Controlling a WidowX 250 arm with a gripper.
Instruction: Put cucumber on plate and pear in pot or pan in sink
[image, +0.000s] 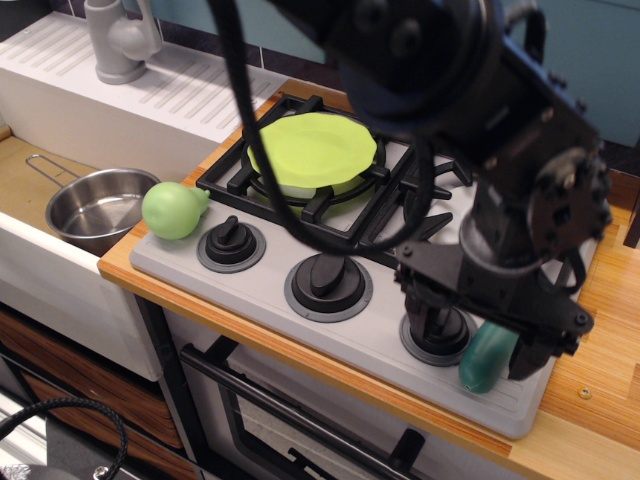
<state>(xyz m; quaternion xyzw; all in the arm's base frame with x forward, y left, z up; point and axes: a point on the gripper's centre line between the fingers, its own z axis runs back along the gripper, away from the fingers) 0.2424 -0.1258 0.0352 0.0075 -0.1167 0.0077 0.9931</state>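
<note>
One claw (478, 345) spread open, straddling the cucumber (486, 358) at the stove's front right corner (grip not closed on it). Pear (173, 209) sits at stove's left edge, plate (313, 150) on back burner, saucepan (95, 207) in sink (25, 180).

The arm hid the cucumber's (487, 362) upper end and the right burner grate (425, 200) at center right. The faucet (118, 40) was cut off by the top edge, upper left.
</note>
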